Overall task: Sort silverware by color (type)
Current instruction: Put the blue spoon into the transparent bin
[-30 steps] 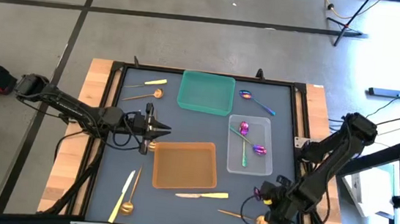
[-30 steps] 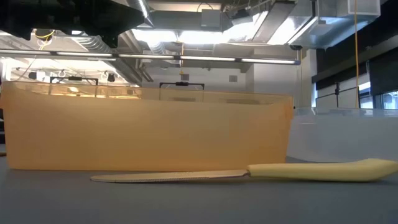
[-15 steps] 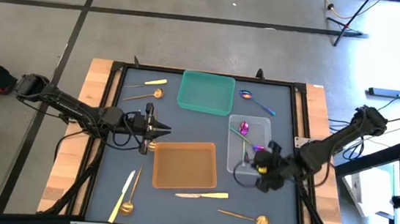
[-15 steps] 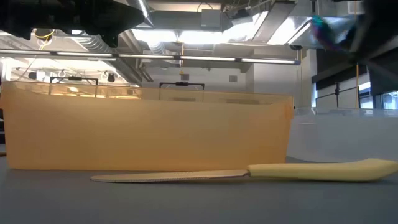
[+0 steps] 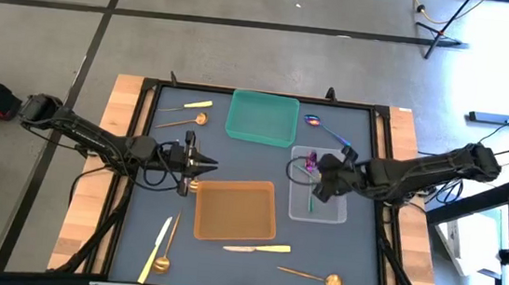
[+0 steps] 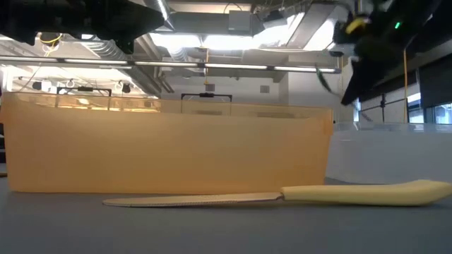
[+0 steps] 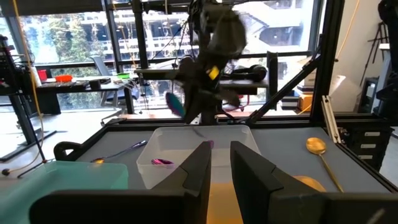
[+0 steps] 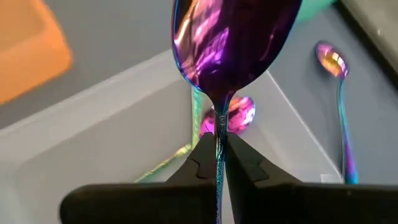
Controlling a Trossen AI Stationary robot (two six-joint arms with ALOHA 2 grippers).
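My right gripper (image 5: 319,177) hangs over the clear tray (image 5: 337,211), shut on an iridescent purple spoon (image 8: 233,37). The left wrist view shows that spoon (image 7: 176,103) in the air above the tray. Inside the tray lie a purple spoon (image 5: 310,158) and a teal handle (image 5: 311,200). Another purple spoon (image 5: 326,128) lies on the mat beyond the tray. Gold spoons (image 5: 197,118) (image 5: 330,282) (image 5: 161,264) and yellow knives (image 5: 258,248) (image 5: 153,250) (image 5: 197,105) lie flat on the mat. My left gripper (image 5: 203,166) waits, slightly open, at the orange tray's far left corner. My right gripper pinches the purple spoon by its thin neck (image 8: 218,124), just behind the bowl, between the two fingertips. The handle runs back between the fingers and the bowl sticks out ahead of them. The spoon is lifted clear, above the clear tray.
A teal tray (image 5: 262,117) stands at the far edge and an orange tray (image 5: 236,210) in the middle. A small gold spoon (image 5: 192,185) lies beside the left gripper. In the low view a yellow knife (image 6: 353,192) lies in front of the orange tray (image 6: 169,152).
My right gripper has risen from the table's near right corner with the purple spoon and swung toward the far edge and the left. It now stands over the clear tray, with the spoon lifted clear of the mat.
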